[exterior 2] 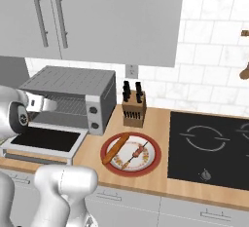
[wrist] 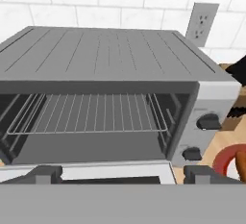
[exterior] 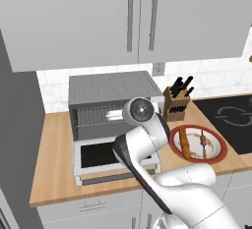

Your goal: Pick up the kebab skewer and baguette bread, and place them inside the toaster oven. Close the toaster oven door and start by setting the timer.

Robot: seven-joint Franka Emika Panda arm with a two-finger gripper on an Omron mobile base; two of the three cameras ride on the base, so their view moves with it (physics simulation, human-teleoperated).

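The toaster oven [exterior: 115, 93] stands on the wooden counter with its door [exterior: 103, 155] dropped open and flat. In the hand view the wire rack [wrist: 89, 112] lies bare inside, and two round knobs [wrist: 209, 121] sit on the right panel. My gripper [wrist: 124, 177] is open with nothing between its fingertips [wrist: 45, 174]. It hovers just in front of the oven mouth [exterior 2: 48, 105], above the door [exterior 2: 46, 141]. The baguette bread [exterior: 184, 142] and the kebab skewer [exterior: 203, 142] lie side by side on a red-rimmed plate [exterior: 221, 147], right of the oven and apart from the gripper.
A wooden knife block [exterior: 176, 102] stands to the right of the oven, behind the plate. A black stove top [exterior 2: 209, 143] takes up the counter to the right. Upper cabinets [exterior: 123, 16] hang above the oven. A wall outlet [wrist: 202, 23] sits behind it.
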